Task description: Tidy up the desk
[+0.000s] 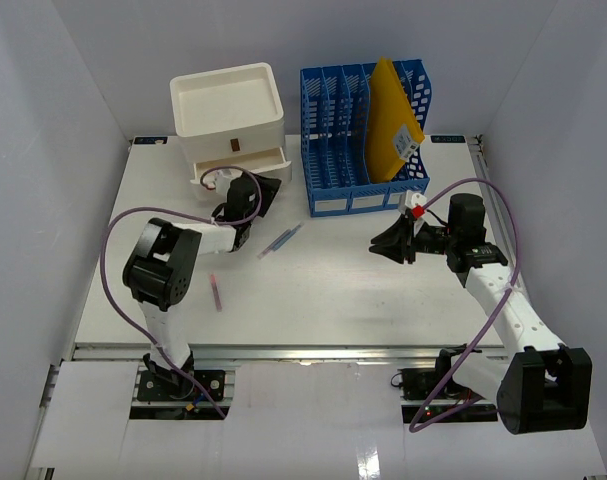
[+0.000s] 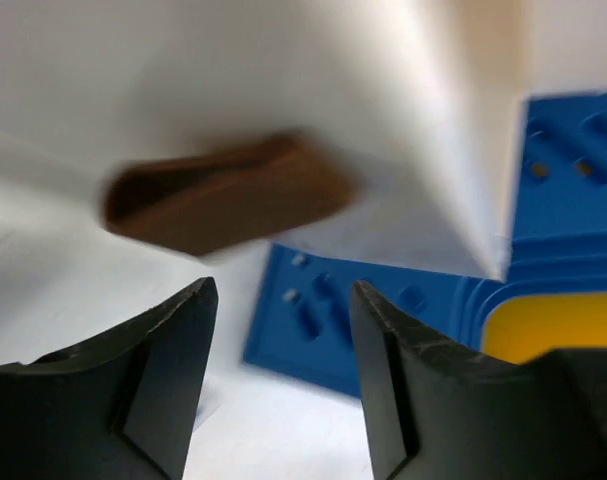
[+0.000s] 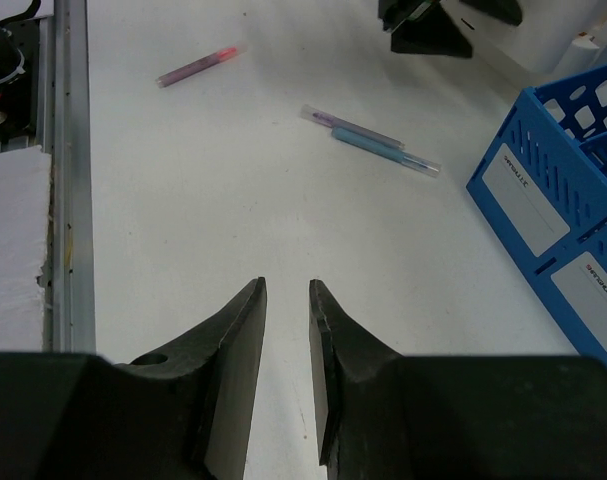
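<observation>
Left gripper [image 2: 283, 290], jaws released and empty, with brown drawer handle [image 2: 223, 195] at eleven o'clock; centre on it squarely before closing. Right gripper [image 3: 288, 285] slightly parted, empty, over desk [image 3: 183, 180].

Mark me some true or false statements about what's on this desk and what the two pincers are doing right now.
1. A yellow envelope stands in the blue file organizer. True.
2. The right pincer grips a pen. False: its jaws stand slightly apart with nothing between them.
3. Three pens lie on the desk. True: a pink pen, a purple pen and a blue pen.
4. The left pincer is shut on the brown drawer handle. False: it is open, and the handle sits ahead of it, ungripped.
5. Every drawer of the white drawer box is closed. False: one drawer is pulled out.
</observation>
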Controlling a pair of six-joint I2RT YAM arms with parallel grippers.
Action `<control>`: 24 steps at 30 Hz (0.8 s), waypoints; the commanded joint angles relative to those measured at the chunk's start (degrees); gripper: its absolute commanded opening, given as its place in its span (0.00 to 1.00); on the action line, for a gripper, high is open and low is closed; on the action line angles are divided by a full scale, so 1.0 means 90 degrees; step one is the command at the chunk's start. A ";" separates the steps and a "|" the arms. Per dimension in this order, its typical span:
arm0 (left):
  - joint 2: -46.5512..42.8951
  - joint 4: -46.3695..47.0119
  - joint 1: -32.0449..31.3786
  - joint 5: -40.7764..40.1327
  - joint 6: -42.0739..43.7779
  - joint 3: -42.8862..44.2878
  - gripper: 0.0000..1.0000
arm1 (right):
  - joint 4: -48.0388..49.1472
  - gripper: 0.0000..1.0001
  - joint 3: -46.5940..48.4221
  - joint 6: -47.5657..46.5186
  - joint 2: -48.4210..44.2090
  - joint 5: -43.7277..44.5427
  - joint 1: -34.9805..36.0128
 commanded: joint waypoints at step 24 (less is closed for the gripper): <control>-0.2583 0.0352 0.0477 0.0846 0.2194 -0.1073 0.68 | 0.0098 0.31 -0.0038 -0.0114 -0.0240 -0.0084 -0.0156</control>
